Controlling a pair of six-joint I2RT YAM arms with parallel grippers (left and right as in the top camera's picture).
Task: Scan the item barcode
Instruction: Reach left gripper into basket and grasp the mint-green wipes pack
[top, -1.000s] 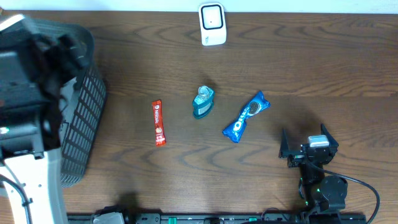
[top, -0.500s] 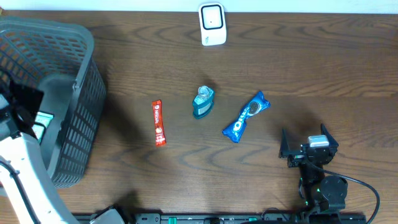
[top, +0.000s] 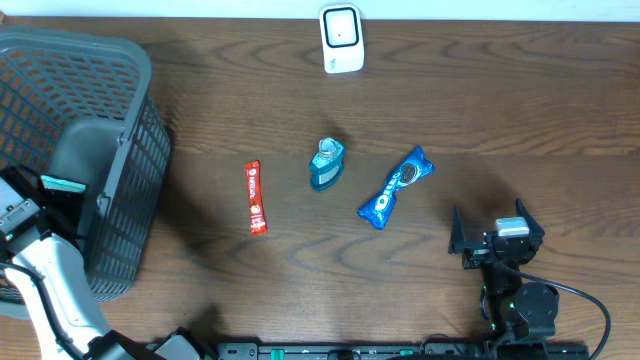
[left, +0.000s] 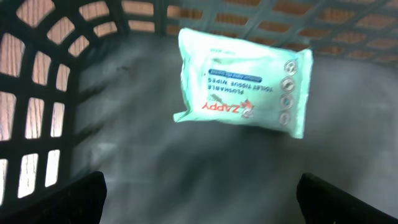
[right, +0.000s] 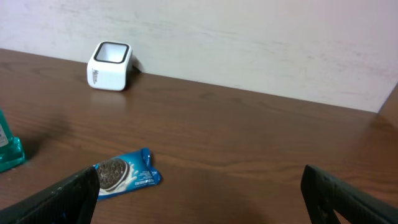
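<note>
Since the wipes pack (left: 244, 91) lies in the basket (top: 120, 60) beneath your left gripper (left: 199, 202) — jaws wide, empty — you likely grasp that pack next; your right gripper (top: 490, 228), equally wide, stays still.

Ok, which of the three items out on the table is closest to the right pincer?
The blue Oreo pack, rightmost of the three, lies closest to the right pincer; the teal bottle and red stick packet lie farther left.
</note>
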